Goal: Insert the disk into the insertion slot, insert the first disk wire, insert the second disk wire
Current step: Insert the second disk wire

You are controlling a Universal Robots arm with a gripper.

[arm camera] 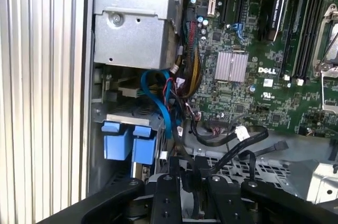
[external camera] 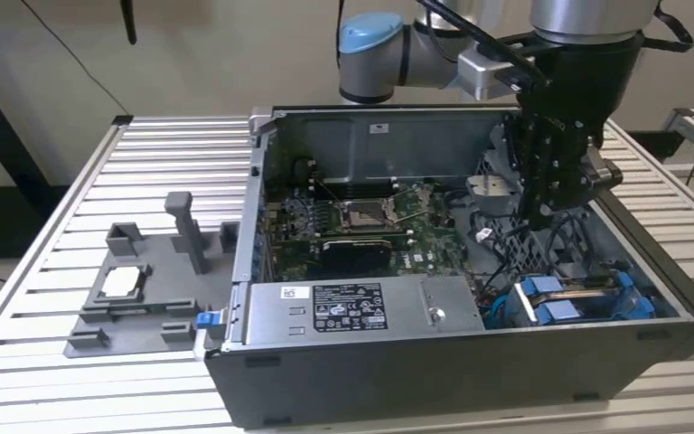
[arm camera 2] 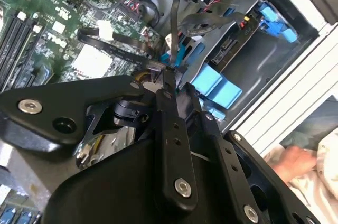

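The black computer case (external camera: 468, 380) lies open on the table. At its front right corner is the insertion slot (external camera: 506, 312), a grey bay (arm camera 2: 248, 63). The disk's blue carrier (external camera: 576, 303) sits inside the slot, and its blue tabs (arm camera: 129, 142) show in both wrist views (arm camera 2: 208, 81). My gripper (external camera: 548, 217) hangs inside the case just behind the bay. Its fingertips (arm camera 2: 165, 78) are slightly apart around a thin black disk wire (arm camera 2: 177, 18) that runs up from them. A blue wire (arm camera: 163, 102) curves beside the bay.
The green motherboard (external camera: 360, 226) fills the case's middle, and a grey power supply (external camera: 347, 312) lies along the front. Left of the case stands a grey fixture tray (external camera: 124, 312) with a small square chip (external camera: 124, 282). A person's hand (arm camera 2: 296, 160) rests beyond the case wall.
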